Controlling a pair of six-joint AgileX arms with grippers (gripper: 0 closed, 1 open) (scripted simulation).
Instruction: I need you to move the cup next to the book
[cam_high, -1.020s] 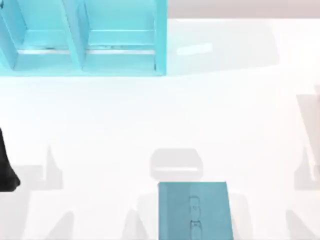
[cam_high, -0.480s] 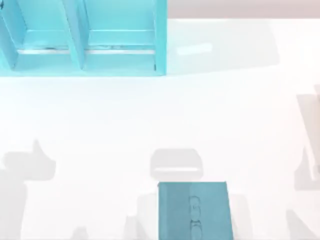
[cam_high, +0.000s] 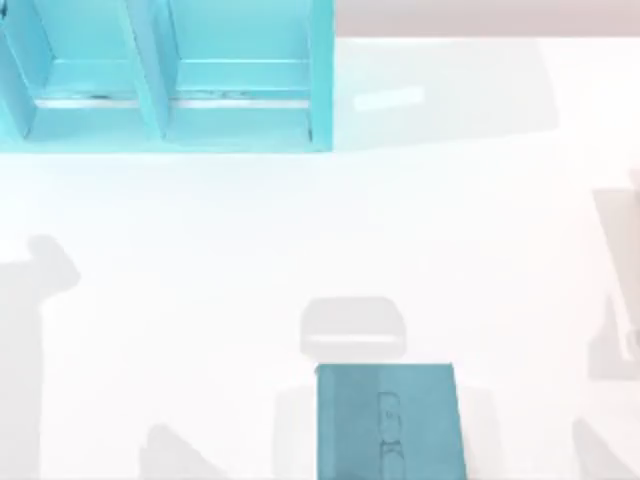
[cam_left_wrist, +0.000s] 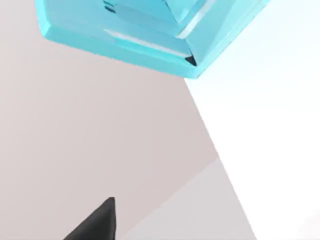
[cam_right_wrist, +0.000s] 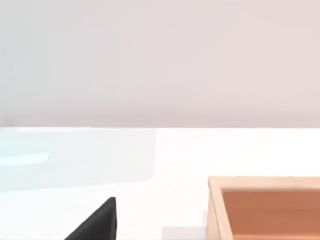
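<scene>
The book (cam_high: 391, 422) lies flat near the table's (cam_high: 300, 230) front edge. No cup is visible, so its grip point is unjudgeable — neither gripper's opening can be told.

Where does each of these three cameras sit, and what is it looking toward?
Top view: above the table, looking down on the book and the blue shelf.
Left wrist view: on the left arm, facing the shelf; a dark fingertip shows.
Right wrist view: on the right arm, facing a wooden box; a dark fingertip shows.
Shared: top and left wrist views both show the shelf.
</scene>
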